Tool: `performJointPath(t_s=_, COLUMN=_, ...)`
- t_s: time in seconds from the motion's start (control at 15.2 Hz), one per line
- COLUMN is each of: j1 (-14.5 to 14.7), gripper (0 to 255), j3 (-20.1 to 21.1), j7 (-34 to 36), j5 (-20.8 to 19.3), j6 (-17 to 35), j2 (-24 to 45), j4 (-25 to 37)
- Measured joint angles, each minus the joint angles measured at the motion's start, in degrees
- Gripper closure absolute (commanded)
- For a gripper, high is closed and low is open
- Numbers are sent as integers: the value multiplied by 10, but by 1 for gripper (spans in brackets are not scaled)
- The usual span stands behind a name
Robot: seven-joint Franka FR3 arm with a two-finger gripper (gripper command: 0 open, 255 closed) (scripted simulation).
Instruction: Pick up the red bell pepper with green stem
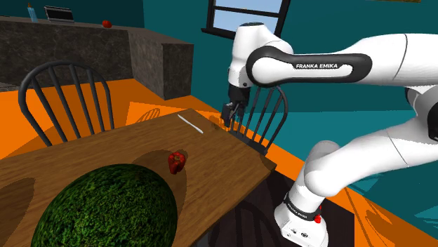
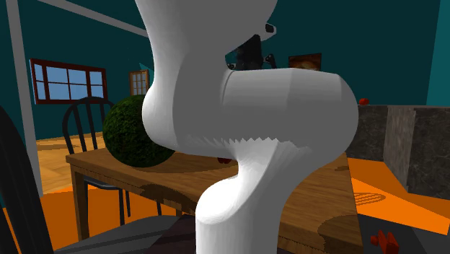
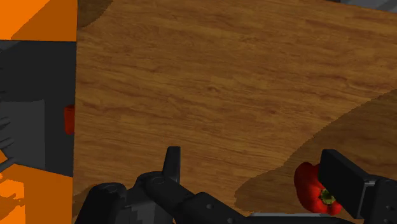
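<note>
On the wooden table (image 1: 210, 151) lies a lumpy red pepper (image 1: 177, 161).

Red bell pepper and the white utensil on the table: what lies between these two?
Nothing but bare wooden table. The shoulder view shows the red bell pepper and the white utensil apart, with only wood between.

White robot arm (image 2: 245, 115) looms close before a wooden table (image 2: 328, 191); a round green bush (image 2: 130, 133) sits at its left end.
</note>
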Motion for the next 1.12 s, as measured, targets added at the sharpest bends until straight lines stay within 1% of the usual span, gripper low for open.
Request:
performJointPath(t_s=0.26, j1=0, gripper=0, j3=30, j7=45, j5=11, j6=73, j2=60, j4=-3)
performJointPath(t_s=0.4, j1=-2, gripper=0, j3=42, j7=64, j5=12, j6=115, j2=97, j4=-3)
performJointPath(t_s=0.66, j1=-5, gripper=0, j3=72, j7=113, j5=9, j6=180, j2=165, j4=12)
performJointPath(t_s=0.79, j1=-7, gripper=0, j3=88, j7=142, j5=1, j6=210, j2=205, j4=26)
performJointPath(t_s=1.12, j1=-17, gripper=0, j3=115, j7=210, j5=-42, j6=279, j2=318, j4=78)
